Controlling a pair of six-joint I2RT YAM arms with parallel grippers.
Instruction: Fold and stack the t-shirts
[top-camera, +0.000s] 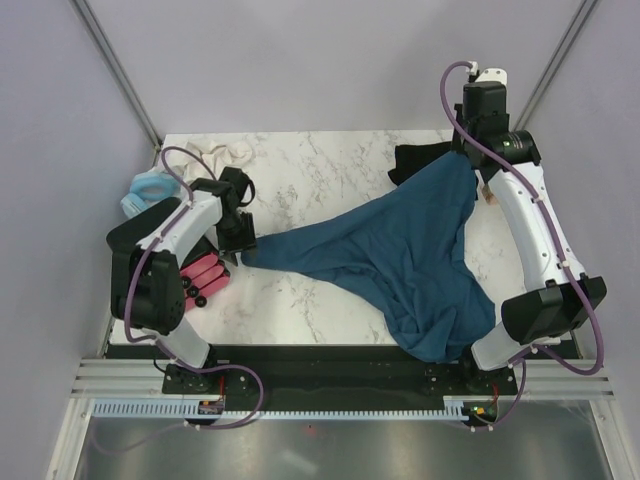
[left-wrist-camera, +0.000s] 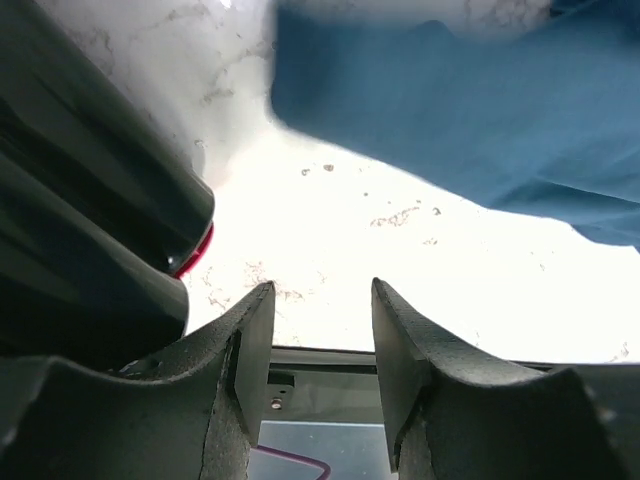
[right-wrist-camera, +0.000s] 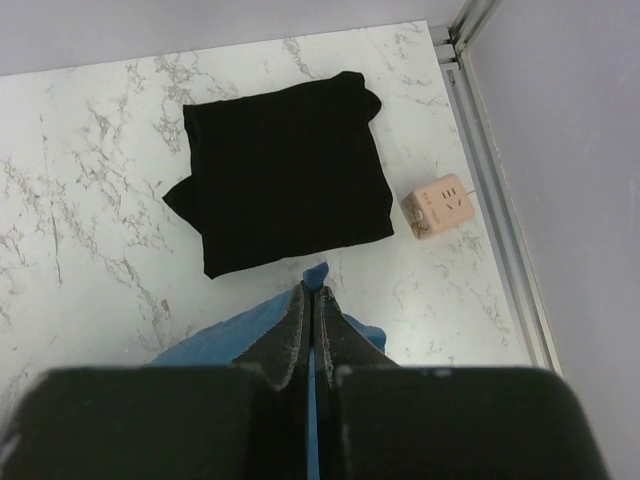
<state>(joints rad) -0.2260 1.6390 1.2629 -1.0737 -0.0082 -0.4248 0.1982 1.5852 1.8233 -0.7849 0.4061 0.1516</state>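
The teal-blue t-shirt (top-camera: 400, 260) hangs stretched from my raised right gripper (top-camera: 468, 160) down across the table to its left tip by my left gripper (top-camera: 238, 248). My right gripper (right-wrist-camera: 312, 290) is shut on a pinch of the blue shirt (right-wrist-camera: 215, 340). The black t-shirt (right-wrist-camera: 280, 170) lies folded on the marble below it, at the back right (top-camera: 415, 160). My left gripper (left-wrist-camera: 320, 300) is open and empty, low over the table, with the blue shirt (left-wrist-camera: 470, 110) lying just beyond its fingertips.
A small beige cube (right-wrist-camera: 438, 208) sits right of the black shirt near the table's right rail. A pale blue ring-shaped item (top-camera: 150, 190), a white cloth (top-camera: 215, 153) and a pink object (top-camera: 200, 275) lie at the left side of the table.
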